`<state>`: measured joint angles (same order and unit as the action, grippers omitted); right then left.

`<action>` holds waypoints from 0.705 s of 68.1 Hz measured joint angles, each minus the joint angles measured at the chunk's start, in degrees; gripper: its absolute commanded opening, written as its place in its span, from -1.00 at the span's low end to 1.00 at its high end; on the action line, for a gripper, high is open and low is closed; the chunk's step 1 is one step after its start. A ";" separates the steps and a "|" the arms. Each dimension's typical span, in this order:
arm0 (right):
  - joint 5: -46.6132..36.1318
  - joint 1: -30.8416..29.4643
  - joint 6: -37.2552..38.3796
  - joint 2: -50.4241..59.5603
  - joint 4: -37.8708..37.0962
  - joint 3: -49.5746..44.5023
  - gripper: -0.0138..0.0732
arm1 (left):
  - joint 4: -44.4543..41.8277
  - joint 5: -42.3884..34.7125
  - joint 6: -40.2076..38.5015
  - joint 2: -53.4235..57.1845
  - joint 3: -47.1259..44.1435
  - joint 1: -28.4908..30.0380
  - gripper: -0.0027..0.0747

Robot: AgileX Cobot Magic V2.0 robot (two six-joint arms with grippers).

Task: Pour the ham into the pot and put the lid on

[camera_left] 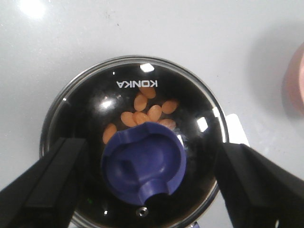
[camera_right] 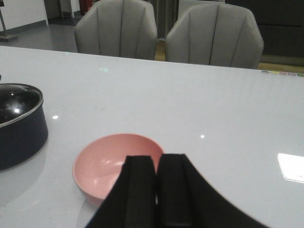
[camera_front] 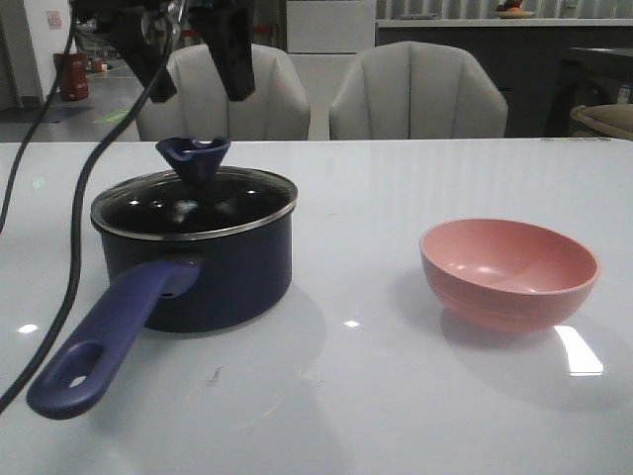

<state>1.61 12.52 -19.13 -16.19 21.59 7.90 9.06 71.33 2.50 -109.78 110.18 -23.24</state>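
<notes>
The dark navy pot point(camera_front: 213, 282) stands on the left of the table, its long blue handle point(camera_front: 104, 341) pointing toward the front. The glass lid point(camera_front: 237, 203) sits on it, with its navy knob point(camera_front: 194, 158) on top. Through the glass, the orange ham bits point(camera_left: 142, 113) lie on the pot's black bottom. My left gripper point(camera_front: 193, 59) hangs open above the knob, its fingers point(camera_left: 52, 185) wide on either side of the knob point(camera_left: 142, 161) and touching nothing. My right gripper point(camera_right: 156, 166) is shut and empty, well back from the pink bowl point(camera_right: 114, 164).
The pink bowl point(camera_front: 509, 272) stands empty on the right of the table. A black cable point(camera_front: 69, 247) hangs down at the left beside the pot. Two grey chairs point(camera_front: 415, 94) stand behind the table's far edge.
</notes>
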 measured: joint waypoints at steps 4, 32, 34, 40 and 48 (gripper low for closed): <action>0.00 0.00 0.00 0.00 0.00 0.00 -0.34 | -0.03 0.00 0.00 3.01 -0.70 0.00 0.52; 0.00 0.00 0.00 0.00 0.00 0.00 -0.34 | -0.03 -7.91 0.00 24.49 -18.65 0.00 0.52; 0.00 0.00 0.00 0.00 0.00 0.00 -0.34 | -0.03 -8.67 0.00 26.07 -20.23 0.00 0.52; 0.00 0.00 0.00 0.00 0.00 0.00 -0.34 | -0.03 -12.30 0.00 31.34 -27.57 0.00 0.52; 0.00 0.00 0.00 0.00 0.00 0.00 -0.34 | 0.36 -17.07 0.00 40.64 -38.47 0.00 0.52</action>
<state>1.61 12.52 -19.13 -16.19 21.59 7.90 9.42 54.26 2.50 -69.15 71.72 -23.24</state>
